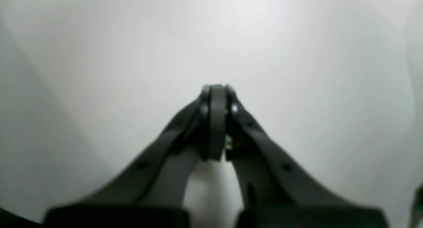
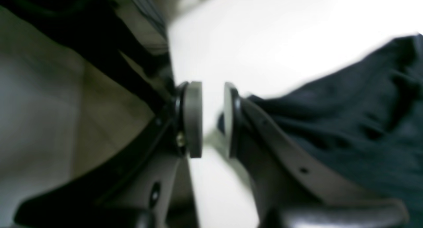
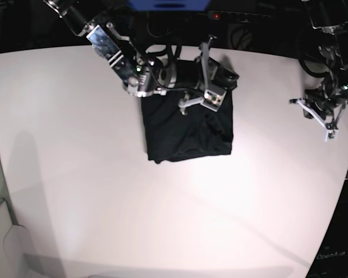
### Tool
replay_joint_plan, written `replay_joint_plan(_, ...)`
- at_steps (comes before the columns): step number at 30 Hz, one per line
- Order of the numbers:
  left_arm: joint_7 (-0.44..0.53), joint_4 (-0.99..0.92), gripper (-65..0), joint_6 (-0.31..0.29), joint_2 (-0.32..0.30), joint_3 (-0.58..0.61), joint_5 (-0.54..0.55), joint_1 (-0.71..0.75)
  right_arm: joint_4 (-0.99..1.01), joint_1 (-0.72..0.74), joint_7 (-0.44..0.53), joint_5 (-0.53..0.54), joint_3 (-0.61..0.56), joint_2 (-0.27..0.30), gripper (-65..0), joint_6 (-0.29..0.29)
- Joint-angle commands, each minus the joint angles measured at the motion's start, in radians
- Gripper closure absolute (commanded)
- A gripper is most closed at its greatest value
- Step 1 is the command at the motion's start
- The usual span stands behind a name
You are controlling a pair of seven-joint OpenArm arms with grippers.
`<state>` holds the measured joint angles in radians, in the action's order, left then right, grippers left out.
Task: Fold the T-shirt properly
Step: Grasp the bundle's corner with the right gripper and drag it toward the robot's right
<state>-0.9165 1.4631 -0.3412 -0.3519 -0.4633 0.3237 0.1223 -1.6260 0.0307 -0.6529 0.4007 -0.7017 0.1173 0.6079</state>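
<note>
Grey pads (image 2: 193, 119) of the right gripper (image 2: 211, 119) fill the right wrist view, standing apart with a clear gap and nothing between them. Dark shirt (image 2: 347, 122) fabric lies rumpled just beside and under the right-hand finger, and bright white table (image 2: 264, 39) shows through the gap. Beyond the table edge, on the left of that view, a beige, blurred floor or wall appears behind black cables.

In the left wrist view the left gripper (image 1: 217, 122) has its pads pressed together, holding nothing, with only pale table (image 1: 297, 56) beneath.

From the base view the shirt (image 3: 188, 127) lies folded into a rough rectangle at the table's far middle, its surface wrinkled. The right gripper (image 3: 203, 87) hangs over the shirt's far edge. The left gripper (image 3: 316, 116) sits near the table's (image 3: 133, 220) edge on the view's right, well apart from the shirt. The table is matte white with soft arm shadows across its near part. Behind it the room is dark, with cables and a blue strip (image 3: 168, 4) at the top.
</note>
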Motion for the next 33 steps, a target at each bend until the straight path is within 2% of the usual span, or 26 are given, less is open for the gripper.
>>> replay_joint_plan(1,0.014,0.015,0.0,0.0,-0.017,-0.007,0.009,-0.006,-0.021,0.031,0.023,0.019,0.023,-0.009,-13.2,0.008)
replay_joint_plan(7,0.014,0.015,0.0,0.0,-0.017,-0.007,0.009,-0.005,0.039,0.13,0.006,0.019,0.107,-0.008,-13.2,0.008)
replay_joint_plan(11,0.014,0.023,0.0,0.0,-0.016,-0.007,0.009,0.009,0.154,0.206,0.014,0.02,0.107,-0.012,-13.2,0.008)
replay_joint_plan(14,0.014,0.015,0.0,0.0,-0.016,-0.007,0.009,0.009,0.235,0.248,0.02,0.02,0.106,-0.04,-13.2,0.008)
replay_joint_plan(28,0.014,0.015,0.0,0.0,-0.016,-0.007,0.009,0.009,0.563,0.371,0.199,0.019,0.103,-0.112,-13.2,0.01)
replay_joint_plan(33,0.014,0.015,0.0,0.0,-0.016,-0.005,0.009,0.006,0.636,0.387,0.265,0.019,0.103,-0.118,-13.2,0.011)
